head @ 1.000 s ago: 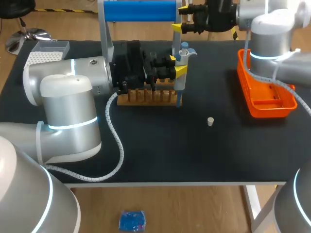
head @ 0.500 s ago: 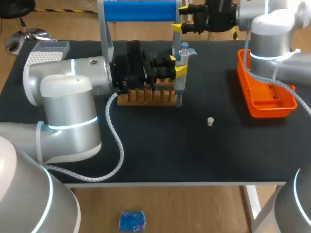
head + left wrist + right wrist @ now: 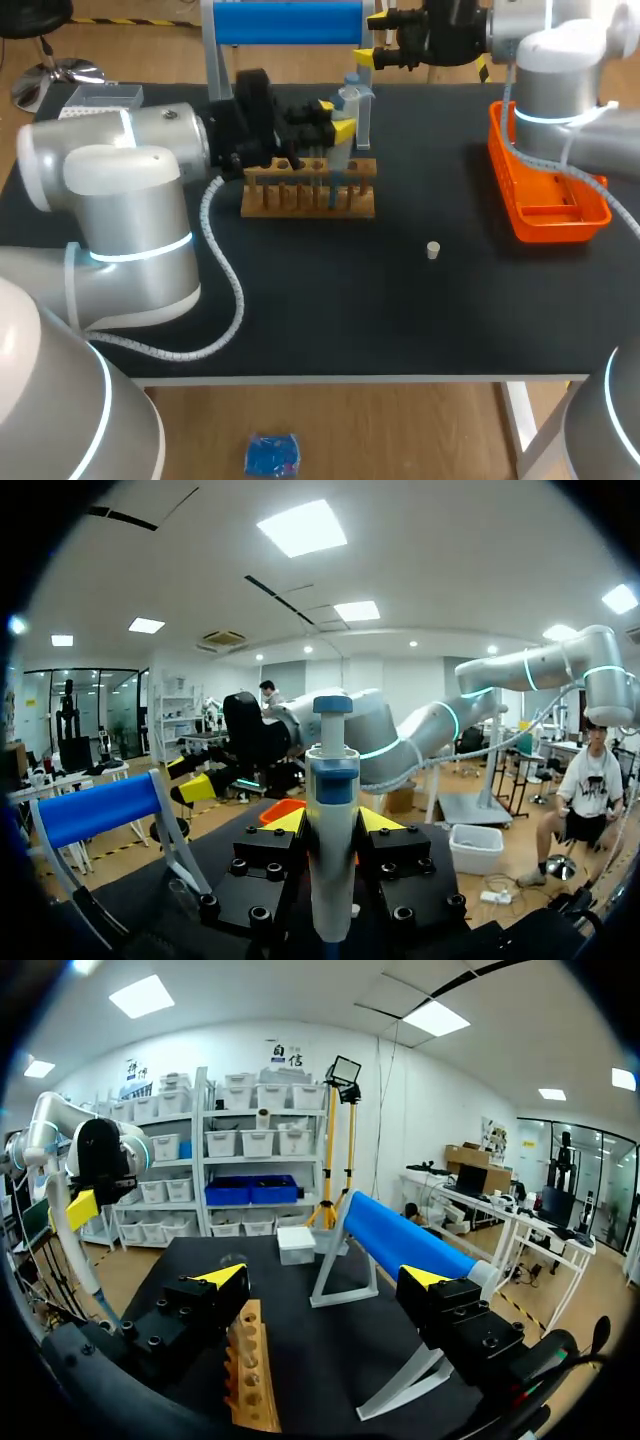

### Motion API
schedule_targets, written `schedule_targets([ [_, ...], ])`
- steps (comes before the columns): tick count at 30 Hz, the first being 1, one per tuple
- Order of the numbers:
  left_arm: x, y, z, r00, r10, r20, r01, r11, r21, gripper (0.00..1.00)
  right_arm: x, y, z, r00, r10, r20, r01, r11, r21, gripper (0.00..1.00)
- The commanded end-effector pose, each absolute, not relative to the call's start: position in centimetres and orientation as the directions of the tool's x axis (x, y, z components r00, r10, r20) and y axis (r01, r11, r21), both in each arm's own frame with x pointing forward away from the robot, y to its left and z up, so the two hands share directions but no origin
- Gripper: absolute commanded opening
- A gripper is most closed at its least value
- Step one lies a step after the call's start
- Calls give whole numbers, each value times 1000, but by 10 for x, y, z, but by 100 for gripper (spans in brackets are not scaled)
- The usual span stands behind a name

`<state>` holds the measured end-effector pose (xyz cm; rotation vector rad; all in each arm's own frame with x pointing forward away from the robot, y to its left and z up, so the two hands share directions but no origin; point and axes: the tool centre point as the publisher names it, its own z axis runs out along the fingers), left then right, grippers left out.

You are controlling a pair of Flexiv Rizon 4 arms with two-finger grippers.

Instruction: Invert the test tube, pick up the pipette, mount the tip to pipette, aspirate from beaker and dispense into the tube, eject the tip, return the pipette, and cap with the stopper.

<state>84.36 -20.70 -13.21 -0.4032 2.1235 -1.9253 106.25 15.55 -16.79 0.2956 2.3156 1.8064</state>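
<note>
I log: left end effector (image 3: 340,118) clamped on upright pipette (image 3: 352,104) at the wooden rack (image 3: 308,198); right end effector (image 3: 372,38) spread wide, holding nothing.

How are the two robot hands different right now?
The left gripper is shut on the pipette; the right gripper is open and empty. The left gripper is by the wooden rack; the right gripper is by the far edge of the table. Both have yellow tips.
</note>
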Motion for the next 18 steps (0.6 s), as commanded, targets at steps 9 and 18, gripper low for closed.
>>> schedule_targets([
  [9, 869, -93, -102, -911, -412, -11, -67, 173, -983, 0, 1063, 155, -167, -963, 268, -25, 42, 241, 970, 100],
  [18, 900, -27, -114, -874, -486, 25, -141, 205, -969, 0, 1063, 155, -167, -963, 268, -25, 42, 241, 970, 100],
])
